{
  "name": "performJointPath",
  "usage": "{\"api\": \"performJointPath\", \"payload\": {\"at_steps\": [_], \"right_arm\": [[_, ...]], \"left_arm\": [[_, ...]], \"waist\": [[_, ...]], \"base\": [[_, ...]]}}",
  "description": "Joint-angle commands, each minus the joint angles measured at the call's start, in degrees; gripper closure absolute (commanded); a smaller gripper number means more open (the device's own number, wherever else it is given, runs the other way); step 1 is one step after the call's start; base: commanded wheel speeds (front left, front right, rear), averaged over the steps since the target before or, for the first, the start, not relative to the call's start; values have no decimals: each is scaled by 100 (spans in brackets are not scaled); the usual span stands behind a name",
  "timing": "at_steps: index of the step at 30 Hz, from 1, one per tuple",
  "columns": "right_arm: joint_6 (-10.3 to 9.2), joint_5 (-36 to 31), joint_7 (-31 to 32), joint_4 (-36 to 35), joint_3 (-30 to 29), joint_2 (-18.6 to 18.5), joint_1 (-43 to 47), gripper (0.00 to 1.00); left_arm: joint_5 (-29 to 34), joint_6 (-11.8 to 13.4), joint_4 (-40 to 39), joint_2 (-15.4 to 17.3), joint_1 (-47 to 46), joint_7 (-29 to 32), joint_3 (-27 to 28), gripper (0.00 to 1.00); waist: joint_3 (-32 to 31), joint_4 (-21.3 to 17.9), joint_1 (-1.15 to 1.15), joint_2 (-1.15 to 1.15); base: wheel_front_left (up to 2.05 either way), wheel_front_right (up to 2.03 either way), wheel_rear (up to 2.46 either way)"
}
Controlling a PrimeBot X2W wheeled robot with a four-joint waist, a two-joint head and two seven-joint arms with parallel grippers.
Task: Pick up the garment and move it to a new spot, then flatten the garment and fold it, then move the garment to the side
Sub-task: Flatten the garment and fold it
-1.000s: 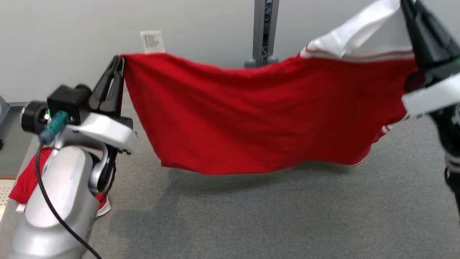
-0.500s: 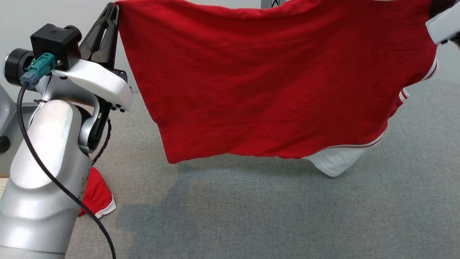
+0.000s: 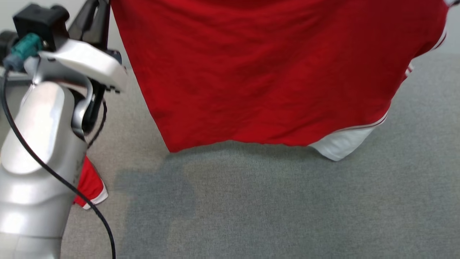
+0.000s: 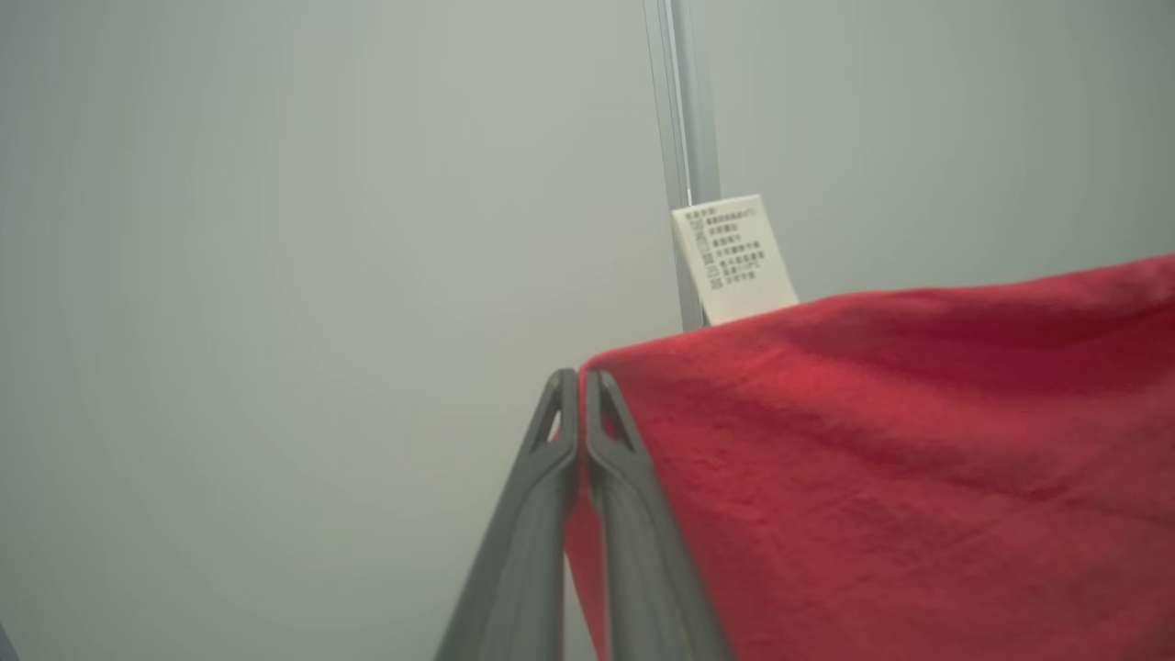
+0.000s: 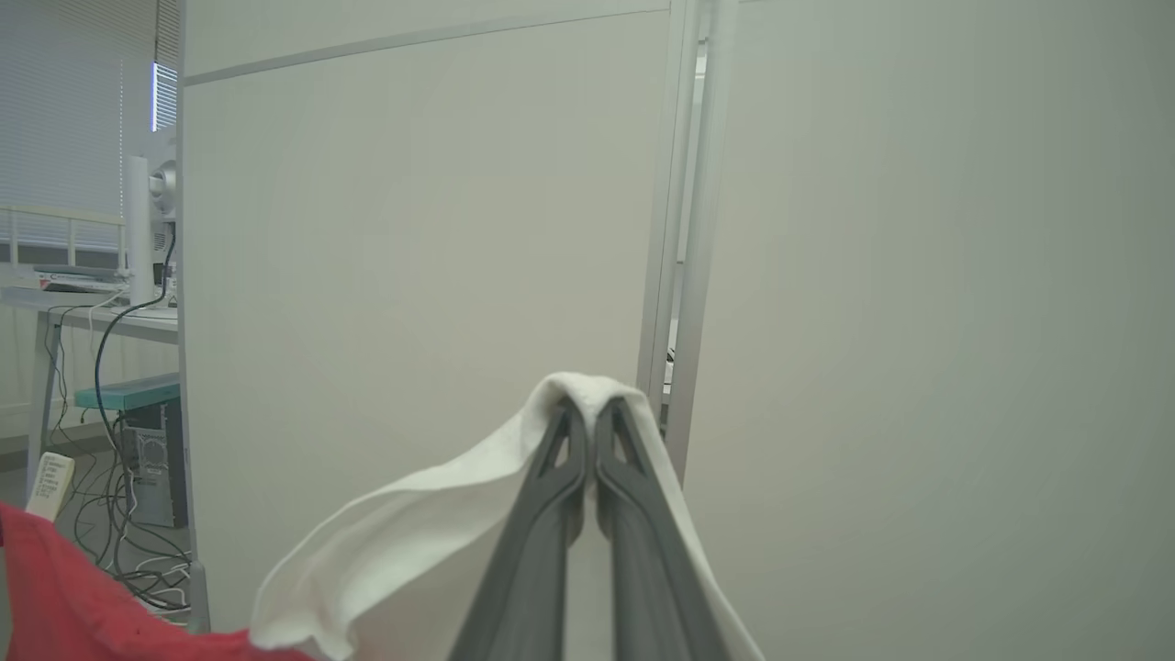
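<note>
Red shirt (image 3: 266,72) hangs over the grey table (image 3: 287,208).
Left gripper (image 4: 580,378) pinches its red corner; right gripper (image 5: 590,408) pinches its white edge.

I observe the garment (image 3: 266,72), a red shirt, hanging spread wide as a lightly creased sheet over the grey worktop (image 3: 287,208). A white sleeve (image 3: 341,145) with striped trim droops below its hem. A white label (image 4: 734,257) stands up at one upper corner.
</note>
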Motion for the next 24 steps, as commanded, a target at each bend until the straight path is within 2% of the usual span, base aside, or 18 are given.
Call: {"api": "performJointPath", "payload": {"at_steps": [1, 5, 8, 13, 17, 19, 21, 24], "right_arm": [[-2, -36, -41, 108, 64, -3, -238, 100], [-2, -179, -213, 507, 159, 111, -1063, 100], [-2, -333, -605, 997, 213, 255, -1736, 100], [-1, -504, -1772, 2090, 30, 759, -2708, 100], [0, -790, -2215, 2908, -93, 1098, -3220, 100], [-1, -928, -2276, 3002, -85, 1201, -3396, 100], [-1, -1041, -2281, 2708, -289, 1184, -3453, 100], [-2, -1222, -2271, 2332, -418, 1205, -2958, 100]], "left_arm": [[-44, -40, 77, -17, -236, -32, 25, 100], [-11, -71, 346, -51, -934, -95, 59, 100], [53, -82, 688, -149, -1535, -235, 46, 100], [87, 88, 1505, -419, -2433, -698, 115, 100], [90, 215, 2037, -696, -2906, -953, 196, 100], [80, 221, 2217, -783, -3108, -1003, 232, 100], [112, 220, 2305, -858, -3269, -1032, 248, 100], [160, 135, 2263, -957, -3225, -1040, 286, 100]], "waist": [[496, 8, 0, 0], [1140, -20, 0, 0], [1517, -7, 0, 0], [1723, 54, 0, 0], [1818, 155, 0, 0], [1902, 207, 0, 0], [2043, 254, 0, 0], [2223, 314, 0, 0]], "base": [[0, 0, 0], [0, 0, 0], [0, 0, 0], [0, 0, 0], [0, 0, 0], [0, 0, 0], [0, 0, 0], [0, 0, 0]]}}
